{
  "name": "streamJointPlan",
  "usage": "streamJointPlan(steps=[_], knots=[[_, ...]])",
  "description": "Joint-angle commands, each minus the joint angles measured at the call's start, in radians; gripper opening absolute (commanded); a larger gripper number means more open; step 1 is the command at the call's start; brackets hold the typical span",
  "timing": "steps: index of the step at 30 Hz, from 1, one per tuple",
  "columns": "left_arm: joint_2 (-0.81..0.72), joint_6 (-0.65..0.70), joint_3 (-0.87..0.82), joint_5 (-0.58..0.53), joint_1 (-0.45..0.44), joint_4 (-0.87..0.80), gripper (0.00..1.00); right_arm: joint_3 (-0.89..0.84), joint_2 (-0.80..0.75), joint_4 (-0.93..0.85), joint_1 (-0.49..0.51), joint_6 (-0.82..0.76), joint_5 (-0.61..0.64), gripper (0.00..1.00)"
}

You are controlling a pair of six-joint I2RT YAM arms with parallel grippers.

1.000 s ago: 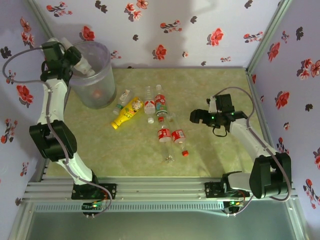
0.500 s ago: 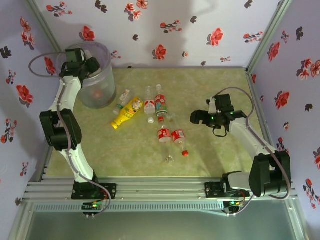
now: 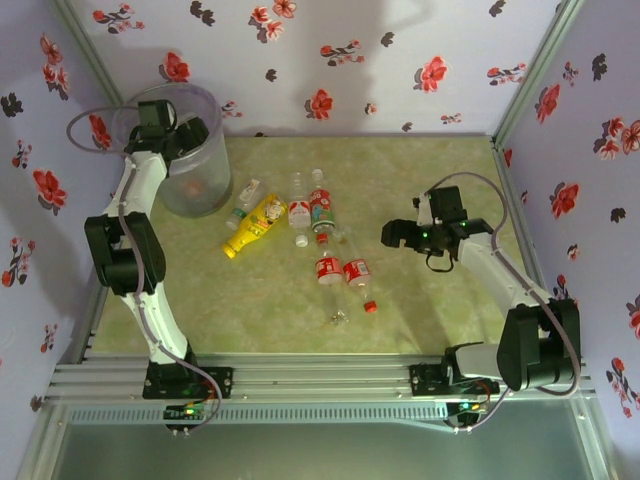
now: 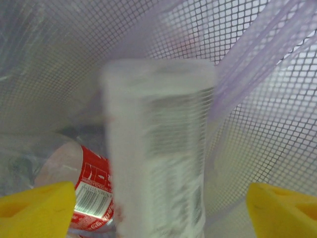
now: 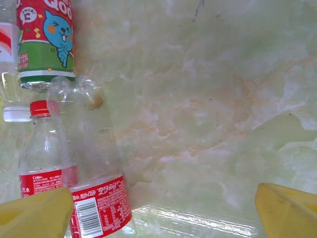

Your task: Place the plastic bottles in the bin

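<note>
My left gripper (image 3: 178, 135) hangs over the mouth of the translucent grey bin (image 3: 205, 185) at the back left. Its yellow fingers (image 4: 34, 208) stand wide open in the left wrist view. A blurred clear bottle (image 4: 158, 148) is between them, touching neither, with a red-labelled bottle (image 4: 91, 191) lying below it in the bin. On the table lie a yellow bottle (image 3: 255, 225) and several clear bottles with red labels (image 3: 328, 268). My right gripper (image 3: 392, 236) is open, just right of these. One red-labelled bottle (image 5: 96, 203) lies by its left finger.
A red-capped bottle lies near the front of the cluster. A green-labelled bottle (image 5: 44, 39) lies at the upper left of the right wrist view. Flowered walls close in the table on three sides. Bare green tabletop (image 3: 450, 330) stretches around the right arm.
My left gripper swung over the bin and opened, letting go of the clear bottle, which now drops inside. The right arm has not moved.
</note>
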Motion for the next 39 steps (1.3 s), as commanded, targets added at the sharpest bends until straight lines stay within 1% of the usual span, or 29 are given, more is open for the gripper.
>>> streamJointPlan(steps=[1,4,11,14,19,24,26,28,29,31,32,35,38,39], knots=[[0.012,0.016,0.043,-0.010,-0.006,-0.048,0.96,0.010,-0.006,-0.021,-0.004,-0.023,0.023,0.95],[0.004,0.023,0.069,-0.011,-0.006,-0.067,1.00,0.011,-0.007,-0.022,-0.005,-0.024,0.025,0.95],[-0.049,0.055,0.132,-0.014,-0.006,-0.112,1.00,0.023,-0.009,-0.037,0.000,-0.009,0.028,0.95],[-0.086,0.073,0.158,-0.016,-0.006,-0.138,1.00,0.031,-0.002,-0.062,0.024,0.008,0.073,0.94],[-0.163,0.099,0.165,-0.028,-0.006,-0.161,1.00,0.068,0.024,-0.125,0.170,0.048,0.194,0.89],[-0.256,0.088,0.135,-0.022,-0.008,-0.158,1.00,0.076,0.052,-0.145,0.326,0.116,0.239,0.80],[-0.310,0.071,0.093,-0.020,-0.013,-0.138,1.00,0.077,0.069,-0.145,0.378,0.132,0.261,0.77],[-0.383,0.044,0.015,-0.011,-0.026,-0.096,1.00,0.071,0.091,-0.133,0.413,0.147,0.260,0.75],[-0.414,0.035,-0.022,-0.008,-0.037,-0.080,1.00,0.068,0.103,-0.120,0.422,0.152,0.251,0.74],[-0.482,0.019,-0.114,-0.003,-0.070,-0.046,1.00,0.054,0.120,-0.079,0.425,0.169,0.212,0.67],[-0.507,0.009,-0.151,-0.002,-0.087,-0.032,1.00,0.048,0.127,-0.063,0.425,0.175,0.205,0.66],[-0.574,-0.026,-0.272,0.016,-0.147,0.003,1.00,0.052,0.154,-0.056,0.427,0.175,0.215,0.63],[-0.624,-0.065,-0.382,0.025,-0.211,0.029,1.00,0.066,0.184,-0.059,0.434,0.170,0.212,0.63],[-0.642,-0.087,-0.428,0.030,-0.233,0.053,1.00,0.065,0.192,-0.052,0.438,0.171,0.210,0.65]])
